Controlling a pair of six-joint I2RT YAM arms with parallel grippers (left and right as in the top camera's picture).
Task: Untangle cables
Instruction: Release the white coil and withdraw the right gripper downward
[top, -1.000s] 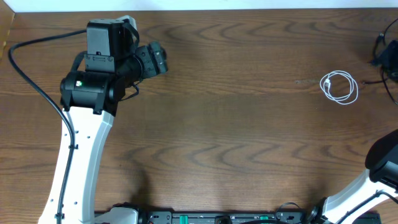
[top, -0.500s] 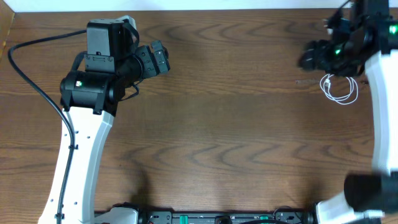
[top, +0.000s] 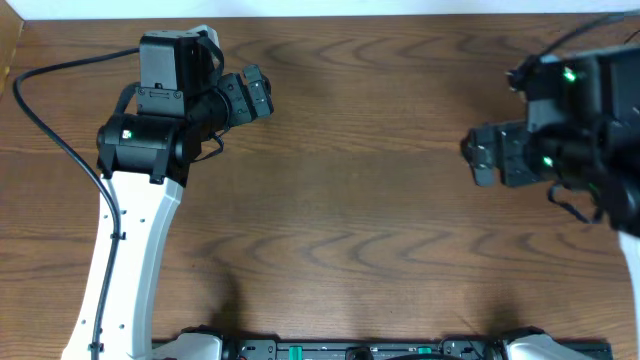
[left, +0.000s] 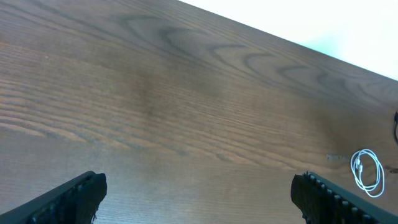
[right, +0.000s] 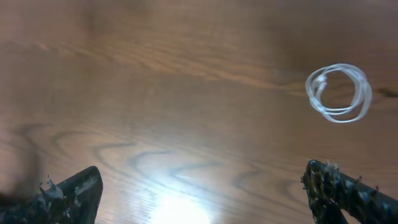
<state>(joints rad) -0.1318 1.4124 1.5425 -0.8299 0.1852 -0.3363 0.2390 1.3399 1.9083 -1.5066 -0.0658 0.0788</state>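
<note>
The white cable lies in a small loop on the brown table. It shows far right in the left wrist view (left: 367, 172) and upper right in the right wrist view (right: 339, 92). In the overhead view my right arm covers it. A thin dark bit at the right edge of the left wrist view (left: 395, 124) may be the black cable; I cannot tell. My left gripper (top: 262, 95) (left: 199, 193) is open and empty at the far left. My right gripper (top: 475, 158) (right: 199, 186) is open and empty above the table, short of the white cable.
The wooden table (top: 350, 200) has its back edge against a white surface along the top of the overhead view. My left arm (top: 130, 230) stands at the left and its thick black wire (top: 40, 110) curves beside it.
My right arm has swung in from the right edge over the table and now covers the white cable in the overhead view. My left arm has not moved.
</note>
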